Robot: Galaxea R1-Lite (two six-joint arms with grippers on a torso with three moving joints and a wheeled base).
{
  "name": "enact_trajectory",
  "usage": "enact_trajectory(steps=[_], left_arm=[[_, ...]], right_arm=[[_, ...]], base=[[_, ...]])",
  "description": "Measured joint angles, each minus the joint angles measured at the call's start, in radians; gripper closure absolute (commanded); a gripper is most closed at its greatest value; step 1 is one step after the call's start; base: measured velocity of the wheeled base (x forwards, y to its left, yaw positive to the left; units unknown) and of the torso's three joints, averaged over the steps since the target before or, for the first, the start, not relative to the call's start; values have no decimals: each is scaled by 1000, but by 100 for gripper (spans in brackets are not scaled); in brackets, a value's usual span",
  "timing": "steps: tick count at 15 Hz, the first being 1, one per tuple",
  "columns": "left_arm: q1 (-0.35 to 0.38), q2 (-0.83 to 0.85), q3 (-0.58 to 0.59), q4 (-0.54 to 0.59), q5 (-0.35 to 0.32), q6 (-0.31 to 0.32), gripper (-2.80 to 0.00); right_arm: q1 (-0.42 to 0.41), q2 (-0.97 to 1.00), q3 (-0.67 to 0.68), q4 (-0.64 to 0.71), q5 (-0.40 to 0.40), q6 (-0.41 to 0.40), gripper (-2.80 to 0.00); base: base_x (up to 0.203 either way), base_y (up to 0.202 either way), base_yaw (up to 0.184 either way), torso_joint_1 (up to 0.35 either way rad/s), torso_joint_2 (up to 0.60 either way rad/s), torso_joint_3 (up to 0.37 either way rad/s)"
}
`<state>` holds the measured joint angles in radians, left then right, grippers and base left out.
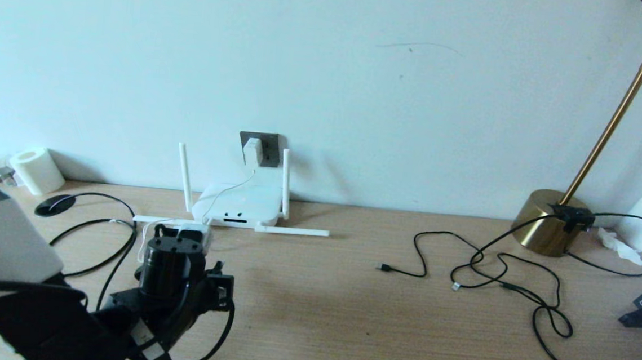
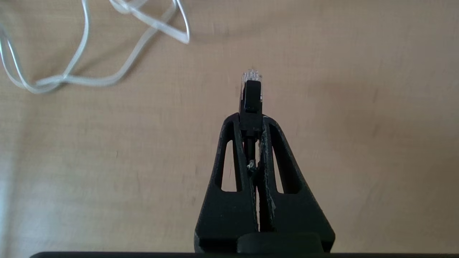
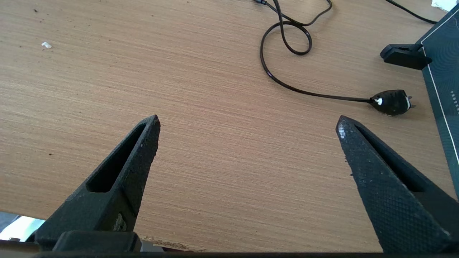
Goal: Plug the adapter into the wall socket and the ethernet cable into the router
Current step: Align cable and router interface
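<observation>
**Adapter in, cable plug in hand**

Pale wall and a long wood-grain worktop (image 1: 345, 317) fill the scene, with a brass-based desk lamp (image 1: 550, 221) out at two o'clock and a tangle of thin black cables (image 1: 495, 271) lying loose towards three.

At twelve o'clock, low on the wall, the small white rounded power adapter (image 1: 253, 150) already sits in the dark grey square wall socket (image 1: 267, 142), its thin white cord (image 1: 230, 188) trailing down over the flat white router with four stick antennas (image 1: 237, 202). That half of the job looks done.

So the step in hand is the cable. The left gripper (image 2: 251, 118) hangs over the worktop at about eight o'clock, just in front of the router, jaws pinched tight on the clear-tipped plug of the thick black ethernet cable (image 2: 251, 89); the plug sticks out past the fingertips, above bare wood with loops of white cord nearby. The cable itself curves away across the worktop at nine o'clock.

The right gripper (image 3: 247, 125) is idle over bare worktop on the right side, jaws spread wide and holding nothing.

Next, I'd judge, the left arm has to find the router's ports. Which edge carries them I cannot tell from here, so the plug may need turning, then a straight push.
</observation>
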<state>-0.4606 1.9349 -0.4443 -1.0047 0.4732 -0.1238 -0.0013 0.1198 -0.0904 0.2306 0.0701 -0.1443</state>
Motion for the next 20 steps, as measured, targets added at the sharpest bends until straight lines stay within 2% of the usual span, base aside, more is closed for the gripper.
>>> enact_trajectory(steps=[5, 8, 10, 13, 16, 20], left_arm=[[-37, -1, 59, -62, 7, 0, 0], [-30, 0, 72, -63, 5, 0, 0], [-14, 1, 67, -62, -3, 0, 0], [7, 14, 17, -60, -23, -2, 0], [67, 48, -33, -54, -111, -2, 0], [84, 85, -121, 1, -124, 2, 0]], right_arm=[[20, 61, 0, 1, 1, -22, -280], [13, -23, 0, 0, -21, -6, -280], [8, -76, 1, 0, -47, 34, -280], [6, -107, 1, -1, -51, 60, -280], [5, -117, 0, 0, -51, 61, -280], [6, -119, 0, -1, -51, 61, -280]], base=[[0, 0, 0, 0, 0, 0], [0, 0, 0, 0, 0, 0], [0, 0, 0, 0, 0, 0], [0, 0, 0, 0, 0, 0], [0, 0, 0, 0, 0, 0], [0, 0, 0, 0, 0, 0]])
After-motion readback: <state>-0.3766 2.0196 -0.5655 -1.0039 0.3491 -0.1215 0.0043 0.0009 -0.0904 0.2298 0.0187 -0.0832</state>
